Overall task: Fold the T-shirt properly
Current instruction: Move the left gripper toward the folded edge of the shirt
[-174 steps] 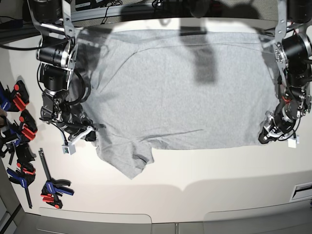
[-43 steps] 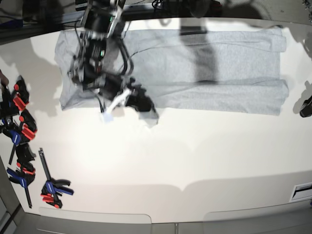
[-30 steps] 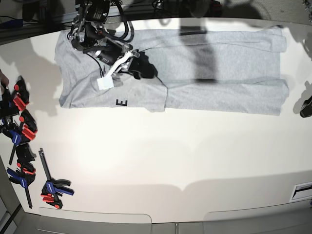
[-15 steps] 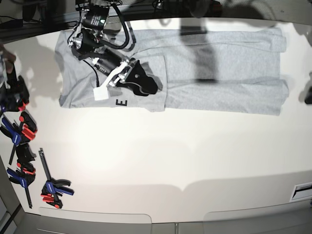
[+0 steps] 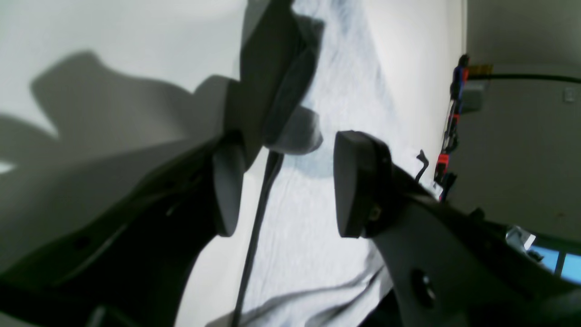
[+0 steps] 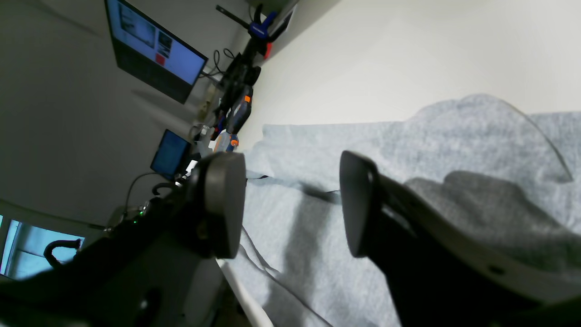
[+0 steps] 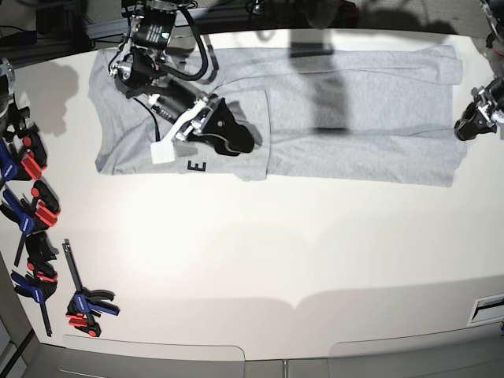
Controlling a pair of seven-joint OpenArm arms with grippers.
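The light grey T-shirt lies folded into a long band across the back of the table. A black letter E shows at its left front edge, beside a folded-in flap. My right gripper hovers open and empty high above that flap; in the right wrist view the gripper has fabric showing between its spread fingers. My left gripper is open at the shirt's right end; in the left wrist view it is empty over the cloth.
Several red, blue and black clamps lie along the table's left edge, with one more near the front left. A slot sits at the front right edge. Cables and gear lie behind the table.
My right gripper carried the sleeve flap back over the shirt, let it go and now holds open above it. My left arm has come back into view at the shirt's right end.
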